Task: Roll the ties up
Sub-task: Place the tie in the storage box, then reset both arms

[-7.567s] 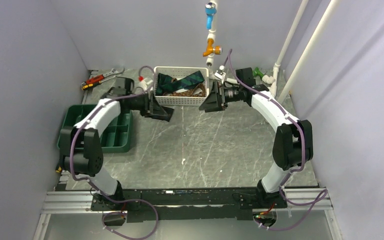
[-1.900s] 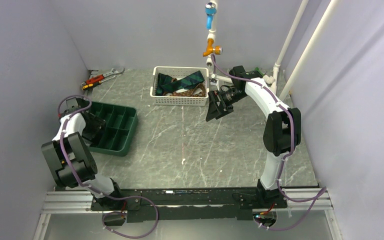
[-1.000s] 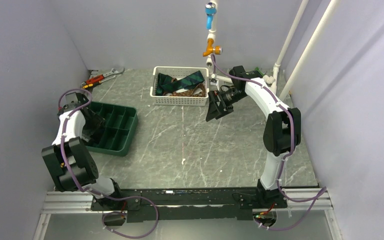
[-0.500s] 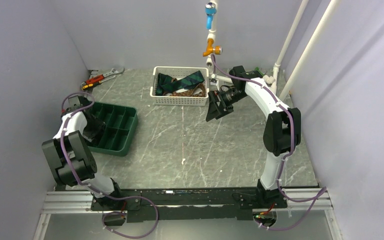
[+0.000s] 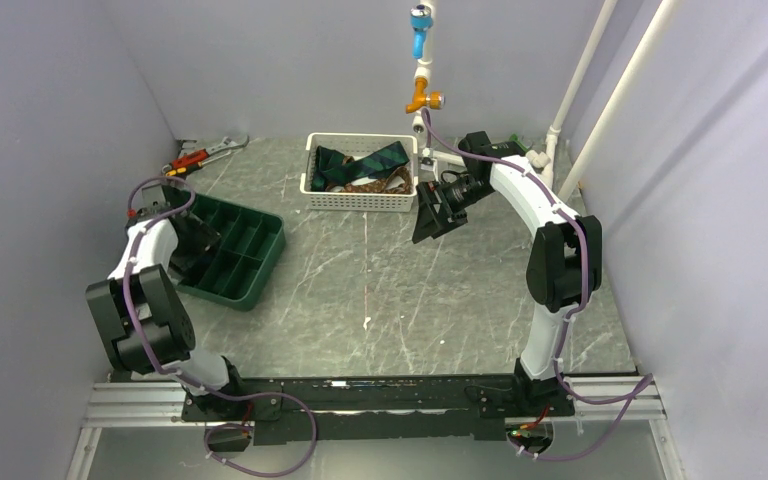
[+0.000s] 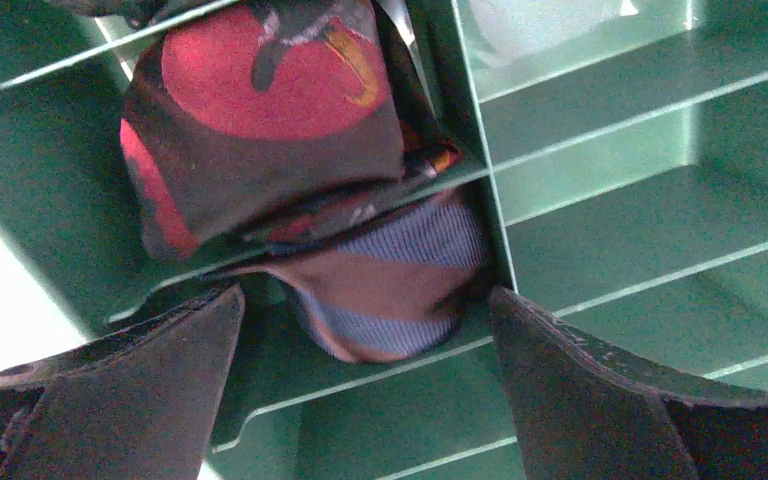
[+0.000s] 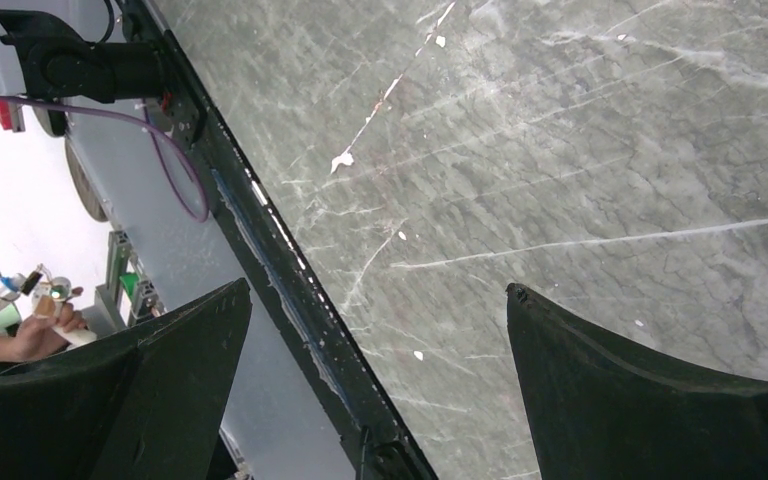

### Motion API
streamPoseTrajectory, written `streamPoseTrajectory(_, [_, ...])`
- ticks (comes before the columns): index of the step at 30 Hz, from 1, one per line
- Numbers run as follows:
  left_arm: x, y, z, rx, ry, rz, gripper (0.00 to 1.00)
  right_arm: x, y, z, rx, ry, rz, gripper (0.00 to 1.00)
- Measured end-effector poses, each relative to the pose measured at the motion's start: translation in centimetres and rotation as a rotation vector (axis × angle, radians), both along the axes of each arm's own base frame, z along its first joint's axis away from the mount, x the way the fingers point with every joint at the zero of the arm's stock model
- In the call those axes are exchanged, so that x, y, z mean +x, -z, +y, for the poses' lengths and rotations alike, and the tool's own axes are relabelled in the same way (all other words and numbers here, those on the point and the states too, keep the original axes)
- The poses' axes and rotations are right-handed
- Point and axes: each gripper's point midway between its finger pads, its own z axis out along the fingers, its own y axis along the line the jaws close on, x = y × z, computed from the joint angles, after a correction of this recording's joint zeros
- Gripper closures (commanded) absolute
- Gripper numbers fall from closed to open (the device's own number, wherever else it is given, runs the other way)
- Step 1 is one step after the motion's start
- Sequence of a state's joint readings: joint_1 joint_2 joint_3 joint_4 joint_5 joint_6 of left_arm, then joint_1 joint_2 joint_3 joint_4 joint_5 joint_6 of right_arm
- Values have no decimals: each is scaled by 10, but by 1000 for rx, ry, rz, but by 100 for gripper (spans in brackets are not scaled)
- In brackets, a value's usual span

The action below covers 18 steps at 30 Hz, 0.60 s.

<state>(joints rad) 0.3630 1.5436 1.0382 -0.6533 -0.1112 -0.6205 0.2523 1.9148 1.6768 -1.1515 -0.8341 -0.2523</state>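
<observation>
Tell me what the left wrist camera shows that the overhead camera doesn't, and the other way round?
Only the left wrist view: two rolled ties sitting in the tray, a red-patched tie and a striped tie, framed by the open left fingers.
Only the overhead view: the white basket holding loose ties, the right arm, and tools at the back.
Both: the green tray with its dividers.
</observation>
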Motion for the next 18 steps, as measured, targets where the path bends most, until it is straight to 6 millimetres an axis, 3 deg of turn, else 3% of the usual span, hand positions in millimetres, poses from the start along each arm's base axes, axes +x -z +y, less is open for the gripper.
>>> streamPoseTrajectory(10, [5,-53,-11,42,51,-78,1,0,-1,0,1,-6,-8,0])
streamPoseTrajectory(15, [23,-91,-7,124,149,-138,1,9,-11,-1,5,-1,-47,0])
streamPoseTrajectory(18, [41,-127,-7,189,244,-208,1,18,-15,-6,1,19,-73,0])
